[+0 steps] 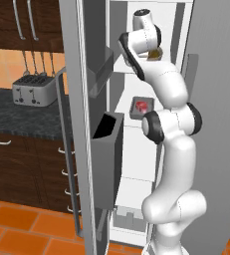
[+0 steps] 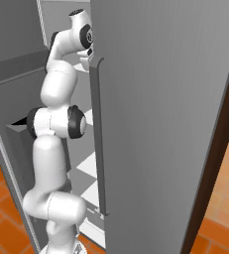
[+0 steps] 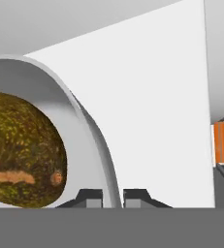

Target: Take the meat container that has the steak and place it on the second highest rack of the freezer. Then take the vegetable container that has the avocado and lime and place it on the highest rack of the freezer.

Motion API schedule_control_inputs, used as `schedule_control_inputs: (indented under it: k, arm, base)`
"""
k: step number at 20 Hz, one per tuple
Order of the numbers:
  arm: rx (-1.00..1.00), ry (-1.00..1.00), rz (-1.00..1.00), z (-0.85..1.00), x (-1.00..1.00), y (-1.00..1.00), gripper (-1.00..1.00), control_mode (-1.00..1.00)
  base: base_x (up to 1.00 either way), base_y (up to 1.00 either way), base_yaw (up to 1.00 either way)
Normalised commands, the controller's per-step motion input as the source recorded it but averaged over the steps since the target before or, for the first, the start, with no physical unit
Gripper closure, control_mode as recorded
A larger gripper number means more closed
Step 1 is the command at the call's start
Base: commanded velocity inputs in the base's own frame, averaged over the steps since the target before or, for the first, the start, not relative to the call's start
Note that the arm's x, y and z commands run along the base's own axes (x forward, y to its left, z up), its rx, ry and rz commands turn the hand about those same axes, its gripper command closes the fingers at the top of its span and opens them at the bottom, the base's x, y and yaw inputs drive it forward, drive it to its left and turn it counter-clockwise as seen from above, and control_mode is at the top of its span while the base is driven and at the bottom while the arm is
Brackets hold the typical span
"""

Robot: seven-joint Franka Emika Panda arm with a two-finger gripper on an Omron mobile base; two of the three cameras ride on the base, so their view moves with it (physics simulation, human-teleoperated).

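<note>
The meat container (image 1: 141, 107), a grey tray holding the red steak (image 1: 142, 105), rests on a white rack inside the open freezer (image 1: 131, 164). One rack higher, my arm reaches in to the vegetable container (image 1: 156, 54), a white rounded bowl. In the hand view my gripper (image 3: 112, 197) is shut on the bowl's rim (image 3: 91, 131), one fingertip on each side of it. The brownish avocado (image 3: 21, 150) lies inside the bowl to the left of the fingers. The lime is hidden.
The freezer's left door (image 1: 74, 124) stands open with a long bar handle and a dark bin (image 1: 108, 149). Its right door (image 2: 160, 124) stands close beside the arm. A toaster (image 1: 34, 89) sits on the dark counter at left. Orange floor tiles lie below.
</note>
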Motion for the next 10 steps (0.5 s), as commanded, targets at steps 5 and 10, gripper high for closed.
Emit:
schedule_control_inputs:
  k: [5, 10]
  arm:
    - [0.00, -0.01, 0.00, 0.00, 0.00, 0.00, 1.00, -1.00]
    - [0.00, 0.00, 0.00, 0.00, 0.00, 0.00, -1.00, -1.00]
  base:
    - [0.00, 0.00, 0.00]
    - [0.00, 0.00, 0.00]
